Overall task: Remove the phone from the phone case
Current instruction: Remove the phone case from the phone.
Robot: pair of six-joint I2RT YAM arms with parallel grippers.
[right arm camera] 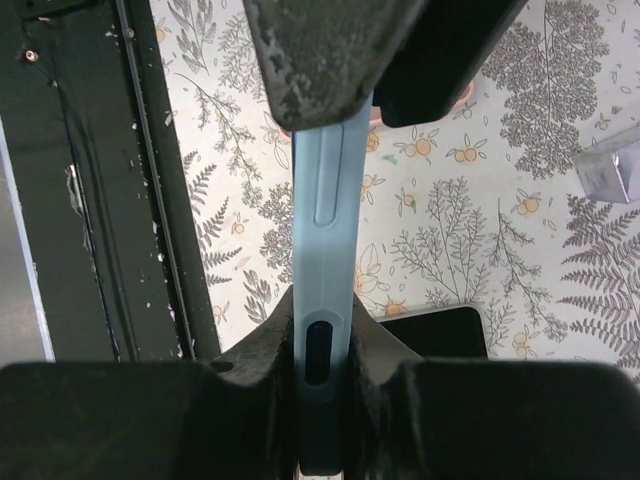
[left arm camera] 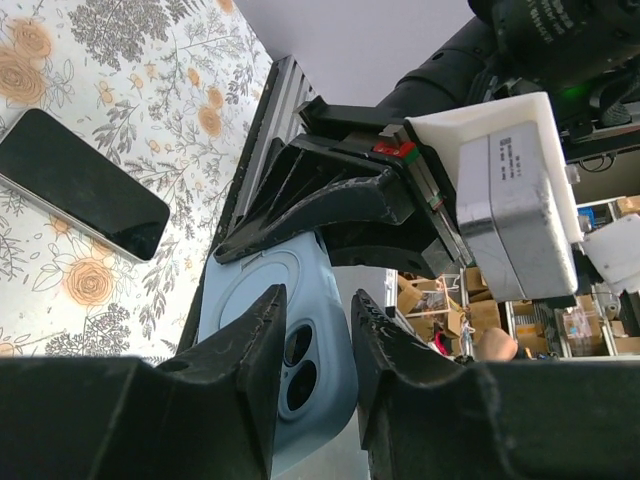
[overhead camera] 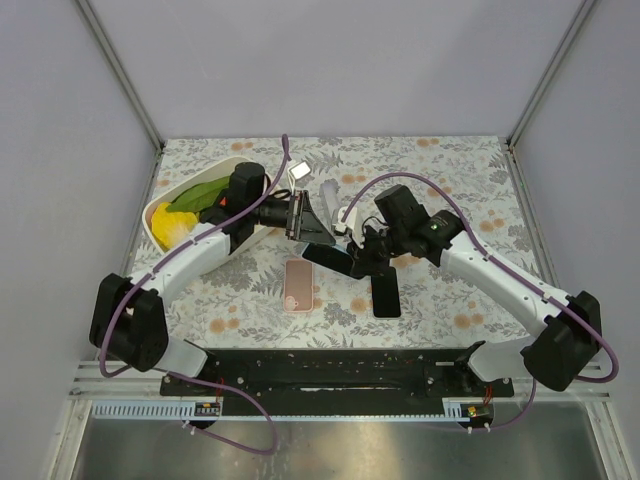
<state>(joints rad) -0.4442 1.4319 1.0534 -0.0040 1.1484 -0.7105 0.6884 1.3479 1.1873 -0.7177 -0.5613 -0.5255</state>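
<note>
**Current state**

- The phone case, light blue, is held off the surface at centre, between the two arms.
- The right hand is pinching the phone case across its thickness. Both fingers press flat on its faces at one end.
- The left hand is at the opposite end, by the camera cutout. Its fingers stand only slightly apart. Whether they grip the rim or merely rest against it cannot be determined.
- The phone is judged to be still seated. The top view shows a dark face turned upward in the held case. The wrist views show no separation.
- A black phone lies on the surface just near of the held case. A pink phone lies to its left.

**Hazards from this point**

1. Loss of hold. The right hand clamps a thin, smooth slab at one end only. A hard pull by the left hand may lever the phone case out of the pinch.
2. Uncontrolled release. If the rim peels off suddenly, the phone has no support and may drop onto the surface or the black phone below.
3. Slip at the rim. The left fingers have little purchase and may skid off the soft edge.
4. Finger collision. The two hands work close together, so a small error may bring them into contact
</note>
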